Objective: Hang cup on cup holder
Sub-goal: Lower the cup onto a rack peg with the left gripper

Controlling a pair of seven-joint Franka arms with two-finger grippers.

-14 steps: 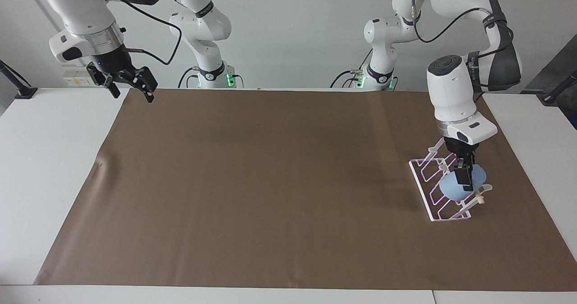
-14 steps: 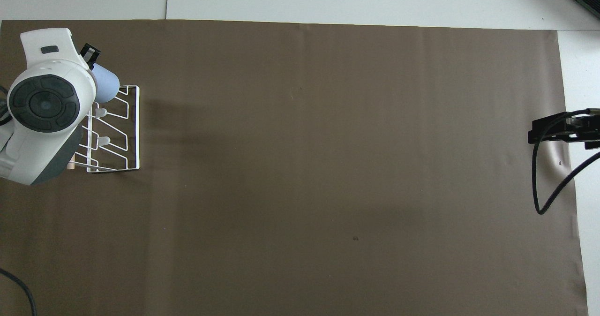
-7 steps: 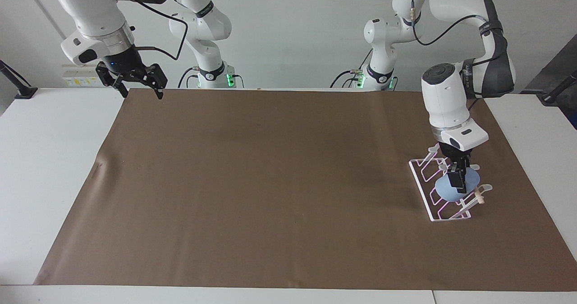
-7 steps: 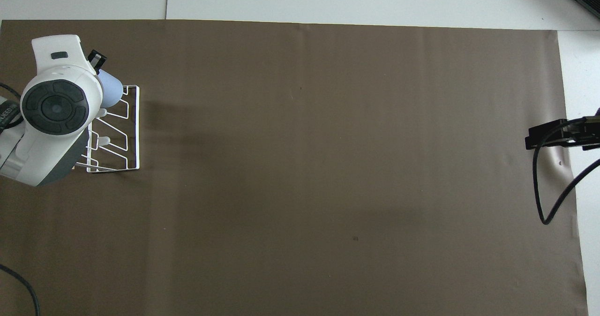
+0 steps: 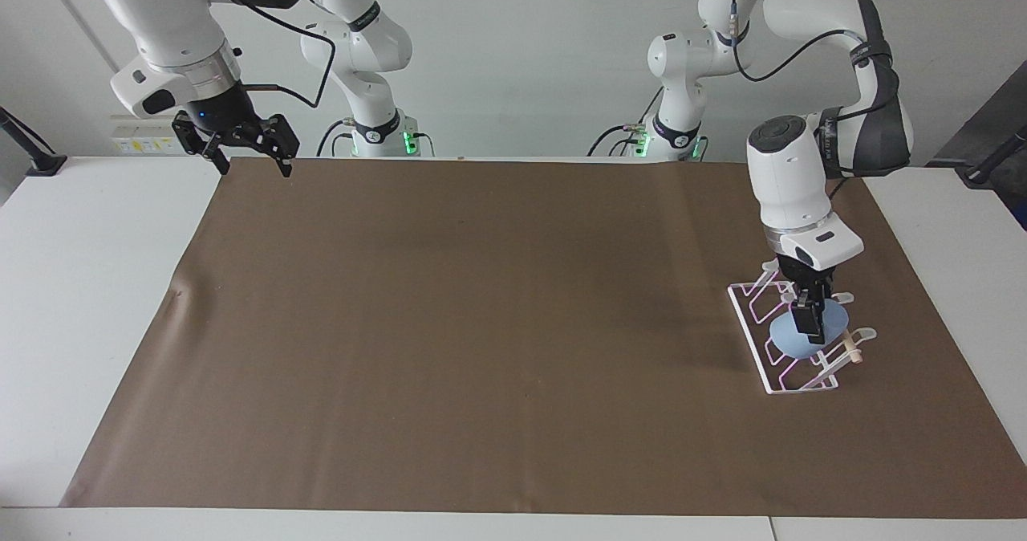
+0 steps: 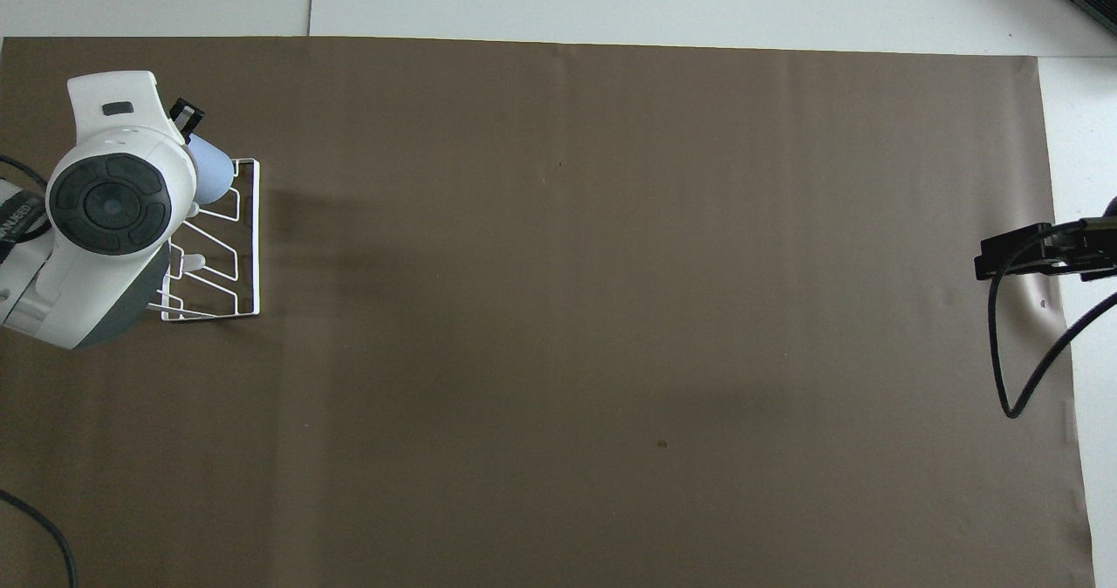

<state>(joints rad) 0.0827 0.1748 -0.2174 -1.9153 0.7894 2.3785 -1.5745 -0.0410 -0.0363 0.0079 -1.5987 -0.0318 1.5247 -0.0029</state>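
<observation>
Since the earlier frames, the left gripper [image 5: 810, 324] had carried the cup [image 5: 790, 339] a little lower and toward the rack's prongs, while the right arm had swung its hand slightly inward along the upper left of the facing view.

Nearest the facing camera, at the right of the frame, the cup holder [image 5: 770, 380] stood on the brown mat [image 5: 481, 324], its wooden dowel [image 5: 846, 352] at the end closest to the lens. Just above that end, the cup hung in the left gripper, whose jaws were clamped on its wall, with the round pale face turned toward the camera. It overlapped the rack's wire loops; whether a prong had entered it could not be told. In the overhead view the cup [image 6: 209, 169] showed at the upper left, over the rack's [image 6: 249, 248] top corner.

Doing this well would probably mean keeping the cup's mouth lined up with a single prong, sliding on slowly, and letting go only once the prong carried the weight, since the light rack could shift.

Farthest back, at the upper left, the right gripper [image 5: 245, 144] waited with its jaws spread, holding nothing.
</observation>
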